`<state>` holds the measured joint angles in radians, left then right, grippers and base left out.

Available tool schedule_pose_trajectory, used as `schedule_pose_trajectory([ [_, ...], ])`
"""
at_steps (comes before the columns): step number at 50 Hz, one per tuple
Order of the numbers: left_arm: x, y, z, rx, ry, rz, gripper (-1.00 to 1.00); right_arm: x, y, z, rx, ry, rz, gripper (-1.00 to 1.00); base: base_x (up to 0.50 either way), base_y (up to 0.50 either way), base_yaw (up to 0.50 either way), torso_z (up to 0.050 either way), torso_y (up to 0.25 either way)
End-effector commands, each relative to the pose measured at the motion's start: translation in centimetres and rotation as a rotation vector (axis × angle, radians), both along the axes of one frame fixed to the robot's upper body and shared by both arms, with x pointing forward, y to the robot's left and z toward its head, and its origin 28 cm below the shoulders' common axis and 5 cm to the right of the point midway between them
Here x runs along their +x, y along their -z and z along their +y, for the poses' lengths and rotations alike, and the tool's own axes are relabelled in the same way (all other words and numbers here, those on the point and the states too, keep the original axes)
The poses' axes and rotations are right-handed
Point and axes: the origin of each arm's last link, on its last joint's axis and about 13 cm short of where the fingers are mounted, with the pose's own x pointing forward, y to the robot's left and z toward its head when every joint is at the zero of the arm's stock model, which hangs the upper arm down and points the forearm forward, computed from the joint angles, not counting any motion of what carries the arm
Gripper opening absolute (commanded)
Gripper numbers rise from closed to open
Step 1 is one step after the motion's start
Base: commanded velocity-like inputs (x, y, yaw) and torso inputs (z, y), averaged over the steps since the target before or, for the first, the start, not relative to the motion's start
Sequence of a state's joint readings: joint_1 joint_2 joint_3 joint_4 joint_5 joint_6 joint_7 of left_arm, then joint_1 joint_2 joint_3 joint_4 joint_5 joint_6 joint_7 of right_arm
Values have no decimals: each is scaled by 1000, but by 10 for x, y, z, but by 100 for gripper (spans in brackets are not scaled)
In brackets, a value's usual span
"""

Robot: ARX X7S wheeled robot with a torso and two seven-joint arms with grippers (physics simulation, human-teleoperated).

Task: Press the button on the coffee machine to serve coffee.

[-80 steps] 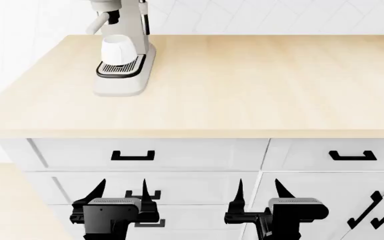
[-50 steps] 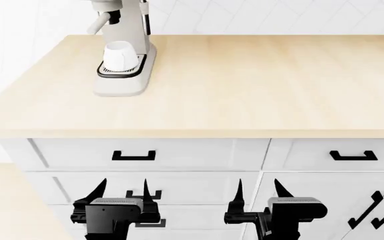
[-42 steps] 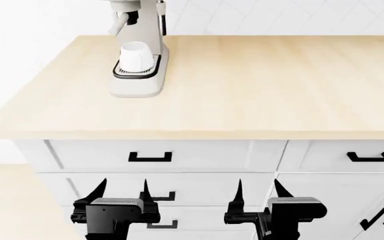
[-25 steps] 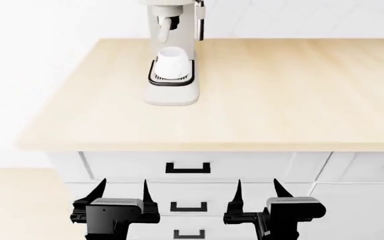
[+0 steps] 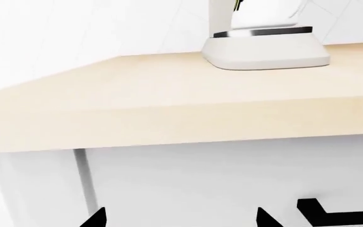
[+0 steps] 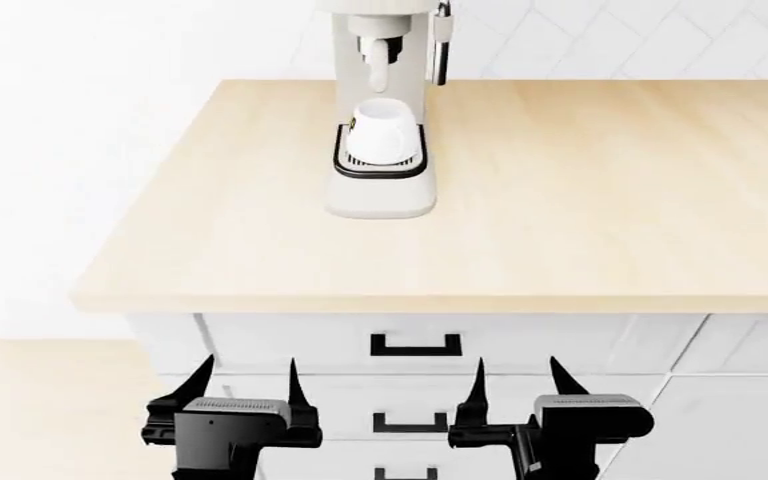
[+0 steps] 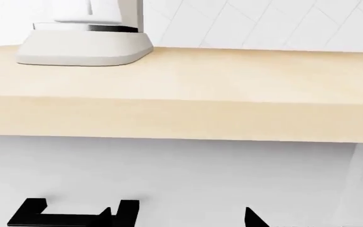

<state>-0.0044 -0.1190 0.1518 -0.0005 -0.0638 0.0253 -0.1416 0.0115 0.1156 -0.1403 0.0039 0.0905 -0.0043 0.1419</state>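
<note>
View shifted left, cup point(image 6: 383, 130) on coffee machine point(image 6: 381, 110) grille

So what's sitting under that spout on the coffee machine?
A white cup stands under the spout of the coffee machine, on its black-rimmed drip grille. The cup covers most of the grille. What is inside the cup cannot be seen.
</note>
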Motion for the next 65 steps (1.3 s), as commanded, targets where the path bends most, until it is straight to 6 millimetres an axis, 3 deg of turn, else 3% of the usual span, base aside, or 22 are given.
schedule_pose_trajectory([
  [1,0,-1,-1,6,2,-6,100,0,0,-1,6,8,-4,100,0,0,0,0,0],
  [9,-2,-2,0,9,13,-34,100,0,0,-1,5,8,-5,100,0,0,0,7,0],
  [46,0,-2,-3,11,13,-50,100,1,1,0,-2,20,17,100,0,0,0,50,0],
  [61,-2,-3,0,12,4,-52,100,2,2,0,-10,20,28,100,0,0,0,0,0],
  [65,-1,-9,0,50,-34,-19,100,0,-11,-4,-73,25,24,100,0,0,0,0,0],
])
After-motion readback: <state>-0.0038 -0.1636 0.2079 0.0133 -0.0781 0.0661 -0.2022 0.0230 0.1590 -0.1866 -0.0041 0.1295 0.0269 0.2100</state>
